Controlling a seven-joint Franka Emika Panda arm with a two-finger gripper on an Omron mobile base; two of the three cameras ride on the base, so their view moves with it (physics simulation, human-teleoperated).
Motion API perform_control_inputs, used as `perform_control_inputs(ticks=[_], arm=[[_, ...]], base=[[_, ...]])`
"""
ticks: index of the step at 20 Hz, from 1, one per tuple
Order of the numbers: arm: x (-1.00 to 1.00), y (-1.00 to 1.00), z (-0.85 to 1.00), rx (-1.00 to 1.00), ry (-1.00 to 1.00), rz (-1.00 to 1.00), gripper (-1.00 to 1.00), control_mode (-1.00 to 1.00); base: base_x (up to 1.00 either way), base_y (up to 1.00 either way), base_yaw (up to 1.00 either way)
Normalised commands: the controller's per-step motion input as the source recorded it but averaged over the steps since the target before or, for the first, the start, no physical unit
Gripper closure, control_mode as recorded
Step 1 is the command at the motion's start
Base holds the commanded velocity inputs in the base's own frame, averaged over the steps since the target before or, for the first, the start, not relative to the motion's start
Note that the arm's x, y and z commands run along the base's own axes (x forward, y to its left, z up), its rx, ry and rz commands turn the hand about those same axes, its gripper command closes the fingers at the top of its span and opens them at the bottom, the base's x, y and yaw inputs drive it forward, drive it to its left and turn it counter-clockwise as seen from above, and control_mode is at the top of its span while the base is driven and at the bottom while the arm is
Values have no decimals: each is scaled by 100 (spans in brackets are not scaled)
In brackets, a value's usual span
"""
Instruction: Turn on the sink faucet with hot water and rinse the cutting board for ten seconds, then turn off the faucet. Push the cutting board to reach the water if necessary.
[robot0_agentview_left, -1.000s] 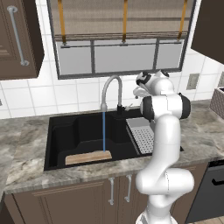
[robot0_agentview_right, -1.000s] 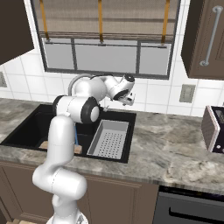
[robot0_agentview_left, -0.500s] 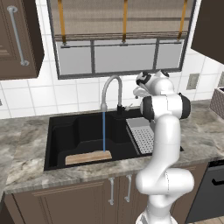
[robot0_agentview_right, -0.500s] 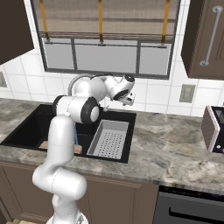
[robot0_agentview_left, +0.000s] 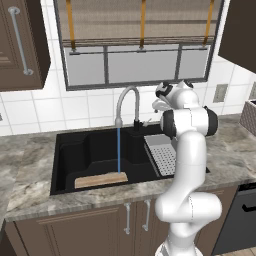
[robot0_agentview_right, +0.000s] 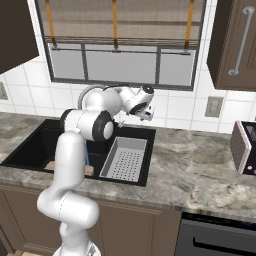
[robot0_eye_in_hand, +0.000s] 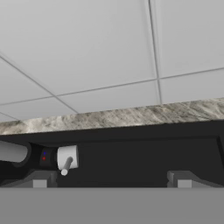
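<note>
The sink faucet (robot0_agentview_left: 127, 98) arches over the black sink (robot0_agentview_left: 75, 152), and a thin blue stream of water (robot0_agentview_left: 118, 150) falls from its spout. The stream lands at the right end of the tan cutting board (robot0_agentview_left: 100, 180), which lies flat along the basin's front wall. My gripper (robot0_agentview_left: 158, 104) hovers just right of the faucet, close above its base, and faces the tiled wall. In the hand view the gripper (robot0_eye_in_hand: 111, 181) is open with nothing between its fingertips (robot0_eye_in_hand: 40, 180). There the faucet's small lever handle (robot0_eye_in_hand: 66, 160) sits at the lower left, above the left fingertip.
A grey perforated drainer tray (robot0_agentview_left: 164, 156) fills the sink's right side below my arm. Marbled counter (robot0_agentview_right: 200, 165) runs right to a toaster (robot0_agentview_right: 245, 147). A tiled wall and window stand close behind the faucet. A dishwasher front (robot0_agentview_left: 237, 215) is at the lower right.
</note>
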Motion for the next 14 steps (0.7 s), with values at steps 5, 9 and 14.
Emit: perform_control_inputs(ticks=[5,9,14], arm=[[0,0,0,0,0,0,-100,-100],[0,0,0,0,0,0,-100,-100],[0,0,0,0,0,0,-100,-100]], base=[[0,0,0],[0,0,0],[0,0,0]])
